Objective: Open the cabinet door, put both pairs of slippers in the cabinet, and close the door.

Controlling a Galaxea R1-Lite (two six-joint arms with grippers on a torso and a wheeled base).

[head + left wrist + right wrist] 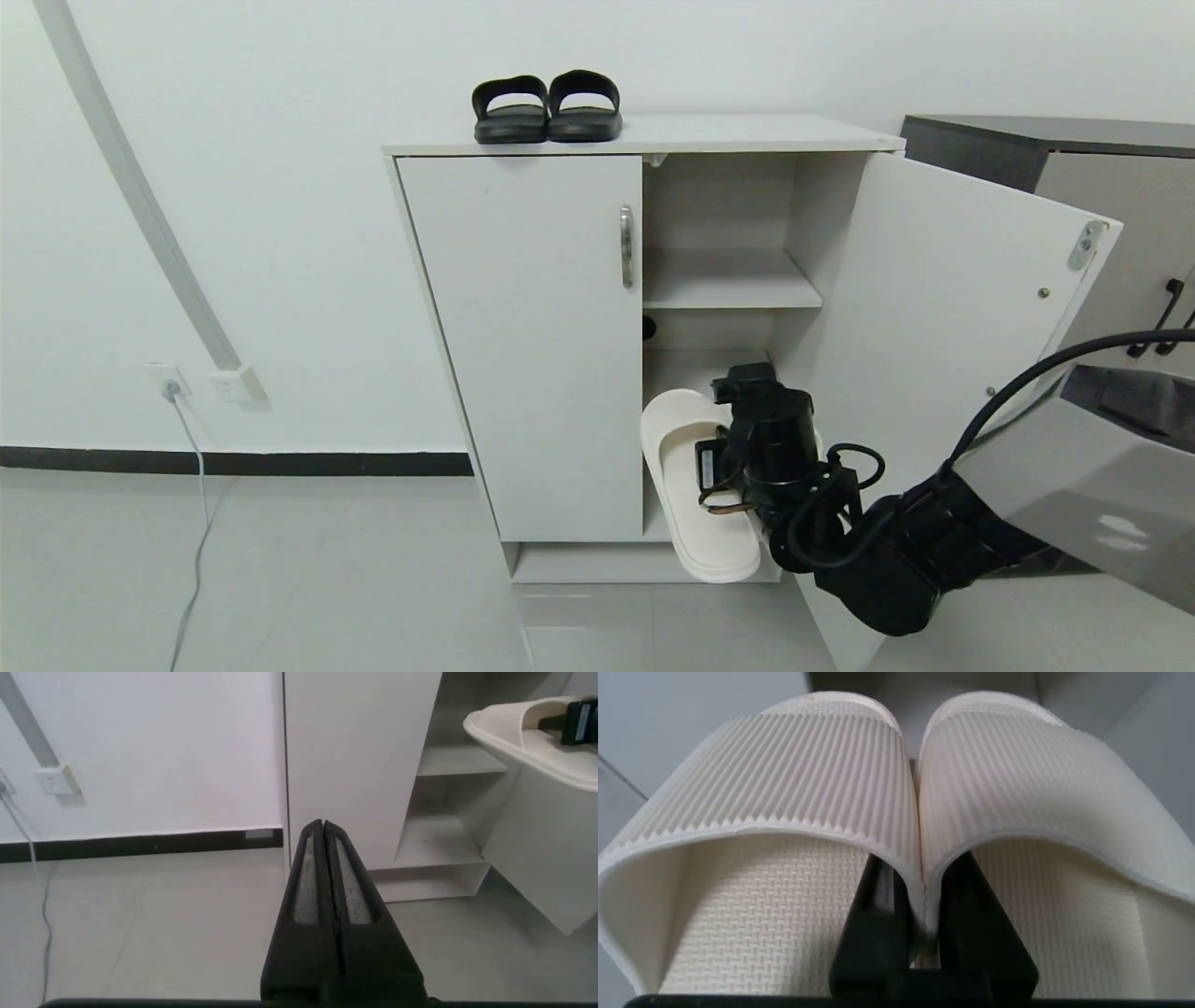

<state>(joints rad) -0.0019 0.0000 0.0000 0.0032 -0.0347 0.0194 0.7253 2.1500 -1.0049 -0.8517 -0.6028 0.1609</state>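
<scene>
A: In front of the cabinet's [747, 135] open right half: white slippers [695, 485], toes pointing in, heels hanging out past the front edge, tilted. Not yet set down, by the look of it. Cannot tell which shelf.

B: Held how?

A: Pinched as one bundle by the right gripper [920, 929], with the fingers [878, 924] clamped across the two adjoining strap edges. Left gripper [324, 873] off to the side over the floor, facing the shut half, fingers pressed together on nothing.

B: How far along, then?

A: Roughly a third, as a guess. Opening of the right door [943, 308]: done. First pair: at the opening, not released. Black slippers [547, 107]: untouched, side by side on top of the cabinet. Left to do: release the white pair inside, fetch the black pair, shut the door.

B: Anything extra from one view over another?

A: From the head view, the layout: left door [523, 345] shut, black pair up top, shelves bare. From the right wrist view, the pinch itself, with ribbed straps either side. From the left wrist view, a side look at a white heel above a bare bottom board [439, 845], well apart from it.
</scene>
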